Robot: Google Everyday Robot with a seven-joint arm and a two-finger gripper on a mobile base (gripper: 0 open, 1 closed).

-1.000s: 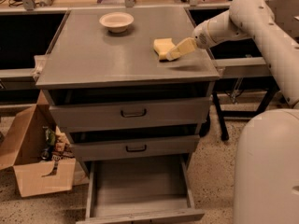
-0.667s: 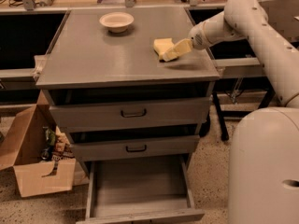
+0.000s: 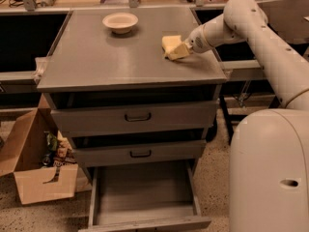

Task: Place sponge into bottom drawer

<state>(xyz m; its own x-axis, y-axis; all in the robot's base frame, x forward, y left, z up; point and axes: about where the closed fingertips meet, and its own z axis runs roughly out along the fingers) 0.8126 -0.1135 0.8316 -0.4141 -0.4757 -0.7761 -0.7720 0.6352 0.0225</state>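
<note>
The pale-yellow sponge (image 3: pixel 173 46) lies on the grey cabinet top (image 3: pixel 111 62), near its right edge. My gripper (image 3: pixel 187 46) reaches in from the right on the white arm and is at the sponge's right side, touching it. The bottom drawer (image 3: pixel 145 197) is pulled open at the foot of the cabinet; its grey tray holds nothing.
A round cream bowl (image 3: pixel 120 21) sits at the back of the cabinet top. The two upper drawers (image 3: pixel 137 116) with dark handles are shut. An open cardboard box (image 3: pixel 34 168) with items stands on the floor at left. My white base (image 3: pixel 270 173) fills the right foreground.
The arm has moved left and down, and the sponge has hardly shifted; the gripper is closing at the sponge's right side on the cabinet top.
</note>
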